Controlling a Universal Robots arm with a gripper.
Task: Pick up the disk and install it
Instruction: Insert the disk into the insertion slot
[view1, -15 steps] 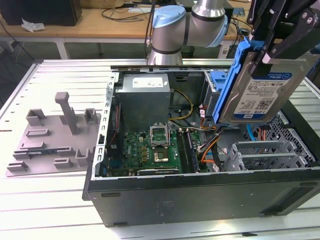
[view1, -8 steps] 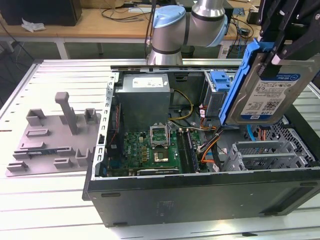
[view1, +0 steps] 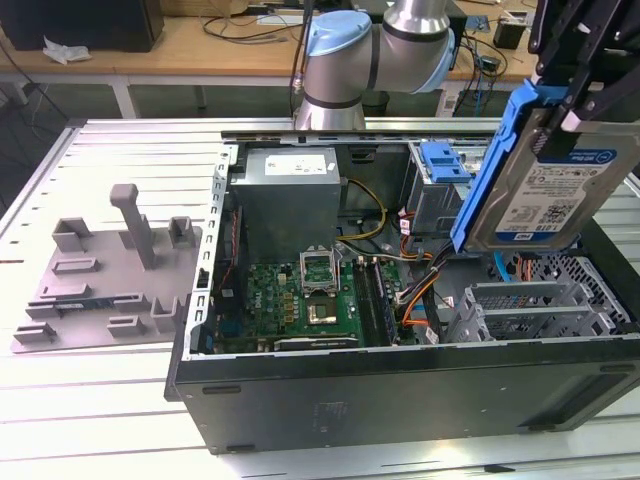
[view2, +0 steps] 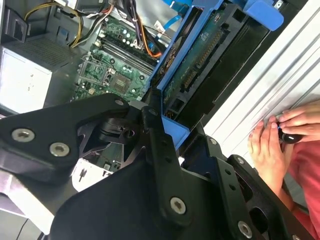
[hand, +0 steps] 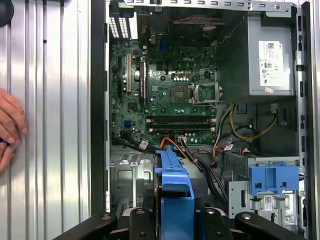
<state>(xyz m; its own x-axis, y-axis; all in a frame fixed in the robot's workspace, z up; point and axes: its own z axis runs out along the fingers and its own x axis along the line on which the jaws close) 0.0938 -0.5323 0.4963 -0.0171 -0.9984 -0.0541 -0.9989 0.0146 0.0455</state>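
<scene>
Above the open case (view1: 400, 390), at the exterior view's right, the disk (view1: 545, 190) is held in the air by the claw (view1: 575, 100), which is clenched across the disk's upper end. The disk hangs below the claw with its long axis steeply tilted, close to upright. Its labelled face is turned toward the exterior camera, and its blue bracket (view1: 490, 170) runs down the edge at that view's left.

The lower end is pointed down into the case, over the silver cage (view1: 530, 305) in the near corner. A gap is seen between the two, so no contact is judged to have been made. Orange cables (view1: 420, 290) are draped between the motherboard (view1: 300, 300) and the cage, just beside the disk's lower corner. A second bracket (view1: 445, 160), also blue, is seated in the bay beyond.

A hand (hand: 10, 125) is rested on the ribbed counter (hand: 60, 100) beside the case, well apart from the disk.

The pick-up is judged done, since the disk is carried wholly by the claw. The installing is not yet done, since the disk sits in no bay.
</scene>
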